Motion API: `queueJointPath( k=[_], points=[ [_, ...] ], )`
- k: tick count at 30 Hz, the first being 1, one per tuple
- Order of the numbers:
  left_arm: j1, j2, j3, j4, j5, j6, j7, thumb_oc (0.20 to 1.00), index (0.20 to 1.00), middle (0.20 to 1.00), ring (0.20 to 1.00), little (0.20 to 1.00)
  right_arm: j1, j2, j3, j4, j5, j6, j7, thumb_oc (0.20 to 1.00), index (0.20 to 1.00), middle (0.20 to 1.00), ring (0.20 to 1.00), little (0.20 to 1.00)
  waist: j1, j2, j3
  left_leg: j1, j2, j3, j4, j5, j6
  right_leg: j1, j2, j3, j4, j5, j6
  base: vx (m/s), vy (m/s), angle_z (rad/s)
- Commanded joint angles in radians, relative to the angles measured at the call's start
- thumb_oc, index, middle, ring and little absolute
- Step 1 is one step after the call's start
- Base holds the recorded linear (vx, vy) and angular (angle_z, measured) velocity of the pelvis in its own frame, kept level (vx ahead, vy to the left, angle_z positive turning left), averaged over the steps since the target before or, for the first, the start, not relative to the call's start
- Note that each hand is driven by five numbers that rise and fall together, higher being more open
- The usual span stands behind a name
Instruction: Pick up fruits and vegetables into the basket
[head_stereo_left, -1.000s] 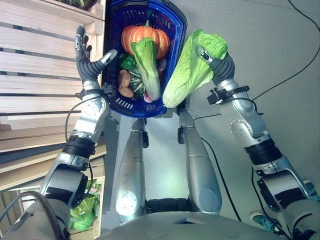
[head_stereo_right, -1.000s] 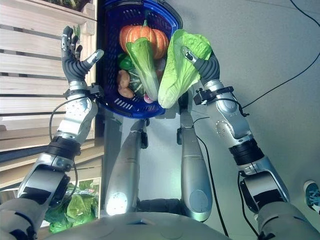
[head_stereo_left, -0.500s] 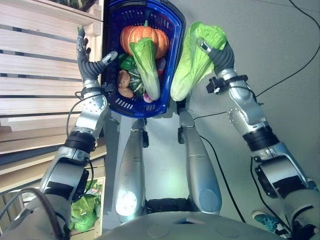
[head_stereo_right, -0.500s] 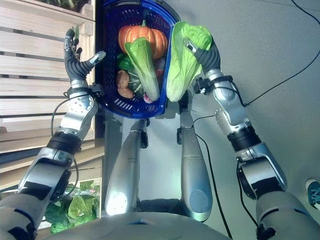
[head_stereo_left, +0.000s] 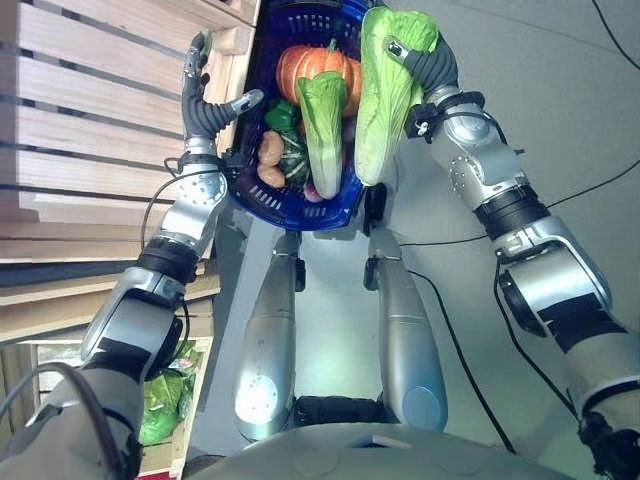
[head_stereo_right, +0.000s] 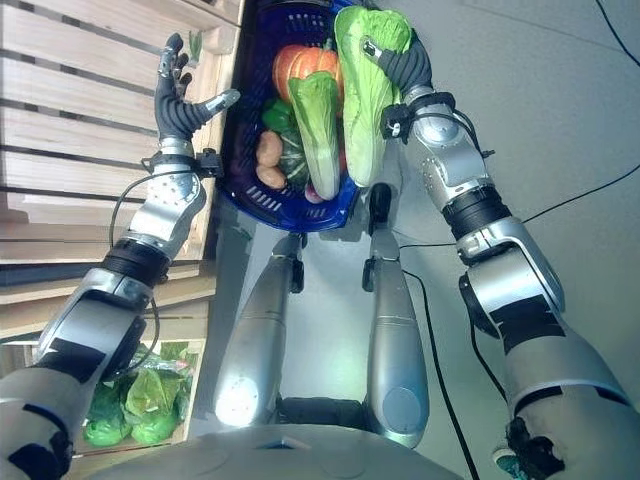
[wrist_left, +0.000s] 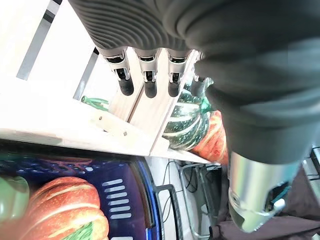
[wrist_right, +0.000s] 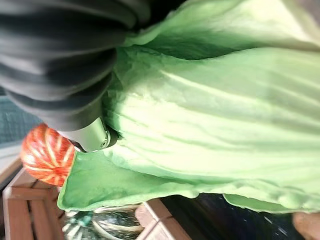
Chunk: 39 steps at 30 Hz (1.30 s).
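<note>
Blue basket (head_stereo_left: 262, 190) in front of the robot, pressed against the wooden slatted shelf (head_stereo_left: 90, 150) on the left. Inside: orange pumpkin (head_stereo_left: 315, 65) at the far end, a long green cabbage (head_stereo_left: 325, 130) lying over it, two brown potatoes (head_stereo_left: 270, 148), a dark striped squash (head_stereo_left: 293, 165) part-buried beneath, a green pepper (head_stereo_left: 282, 115). Something reddish under the cabbage tip, too covered to identify.

Right hand (head_stereo_left: 425, 62) at the basket's right rim, fingers clamped on a second, paler napa cabbage (head_stereo_left: 385, 95). Held upright-ish, leafy end far, stem end hanging down along the rim; hard to tell whether inside or just over the edge. Right wrist view: cabbage leaves (wrist_right: 215, 125) against the hand cover, fingers mostly hidden behind leaf; an orange pumpkin (wrist_right: 47, 155) and wooden slats beyond.

Left hand (head_stereo_right: 178, 105) raised beside the basket's left rim, against the shelf edge, fingers (wrist_left: 147, 82) straight and apart, holding nothing. Left wrist view: striped green squash (wrist_left: 187, 122) and an orange one on the shelf past the fingertips, partly cut off by a wooden rail.

Lower left: crate of green leafy heads (head_stereo_right: 135, 400), partly cut off by the left arm.
</note>
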<state>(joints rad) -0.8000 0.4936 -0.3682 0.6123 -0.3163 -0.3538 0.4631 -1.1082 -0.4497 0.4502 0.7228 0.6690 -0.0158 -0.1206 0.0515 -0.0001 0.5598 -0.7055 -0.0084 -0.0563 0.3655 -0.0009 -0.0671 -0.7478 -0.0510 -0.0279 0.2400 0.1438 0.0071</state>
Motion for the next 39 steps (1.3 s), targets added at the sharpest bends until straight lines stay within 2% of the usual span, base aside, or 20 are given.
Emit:
queueJointPath(
  k=[1,11,21,26,35,37,39],
  points=[
    [-0.016,0.015,-0.007,-0.023,-0.006,-0.069,-0.011,1.0,1.0,1.0,1.0,1.0,-0.058,0.016,0.037,0.031,0.071,-0.015,0.033,0.2,0.2,0.2,0.2,0.2,0.019,0.077,-0.04,-0.04,-0.079,-0.009,-0.061,0.04,0.023,-0.013,0.032,-0.08,0.148,-0.181,0.034,0.02,-0.014,0.17],
    [-0.055,0.003,-0.059,-0.035,-0.028,-0.103,-0.024,1.0,1.0,1.0,1.0,1.0,-0.152,0.046,0.036,0.296,0.111,-0.003,0.098,0.2,0.2,0.2,0.2,0.2,0.058,0.101,-0.04,-0.084,-0.098,-0.03,-0.035,0.037,0.034,-0.056,0.023,-0.096,0.172,-0.184,0.032,0.02,-0.006,0.06],
    [-0.049,-0.003,-0.082,-0.07,-0.036,-0.104,-0.028,1.0,1.0,1.0,1.0,1.0,-0.166,0.068,-0.003,0.398,0.271,-0.005,0.158,0.2,0.2,0.2,0.2,0.2,0.078,0.122,-0.04,-0.111,-0.109,-0.046,-0.023,0.039,0.039,-0.086,0.018,-0.102,0.194,-0.186,0.033,0.03,-0.001,0.08],
    [-0.045,-0.011,-0.088,-0.078,-0.033,-0.106,-0.019,1.0,1.0,1.0,1.0,1.0,-0.165,0.078,-0.024,0.42,0.304,-0.024,0.151,0.2,0.2,0.2,0.2,0.2,0.079,0.124,-0.04,-0.118,-0.111,-0.046,-0.021,0.041,0.041,-0.094,0.019,-0.101,0.195,-0.183,0.035,0.01,0.003,0.02],
    [-0.049,-0.019,-0.104,-0.091,-0.035,-0.102,-0.015,1.0,1.0,1.0,1.0,1.0,-0.19,0.091,-0.051,0.444,0.369,-0.016,0.096,0.2,0.2,0.2,0.2,0.2,0.081,0.134,-0.04,-0.133,-0.111,-0.045,-0.021,0.046,0.042,-0.113,0.018,-0.097,0.196,-0.175,0.037,0.0,0.0,0.0],
    [-0.049,-0.021,-0.107,-0.093,-0.036,-0.103,-0.012,1.0,1.0,1.0,1.0,1.0,-0.193,0.095,-0.048,0.444,0.347,-0.019,0.079,0.667,0.667,0.667,0.667,0.667,0.081,0.136,-0.04,-0.135,-0.112,-0.045,-0.022,0.048,0.043,-0.115,0.018,-0.097,0.195,-0.173,0.037,0.0,0.0,0.0],
    [-0.051,-0.021,-0.112,-0.096,-0.038,-0.1,-0.008,1.0,1.0,1.0,1.0,1.0,-0.195,0.095,-0.043,0.445,0.314,-0.018,0.063,1.0,1.0,1.0,1.0,1.0,0.081,0.138,-0.04,-0.138,-0.113,-0.045,-0.02,0.048,0.043,-0.117,0.018,-0.097,0.198,-0.174,0.037,0.0,0.0,0.0]
  ],
)
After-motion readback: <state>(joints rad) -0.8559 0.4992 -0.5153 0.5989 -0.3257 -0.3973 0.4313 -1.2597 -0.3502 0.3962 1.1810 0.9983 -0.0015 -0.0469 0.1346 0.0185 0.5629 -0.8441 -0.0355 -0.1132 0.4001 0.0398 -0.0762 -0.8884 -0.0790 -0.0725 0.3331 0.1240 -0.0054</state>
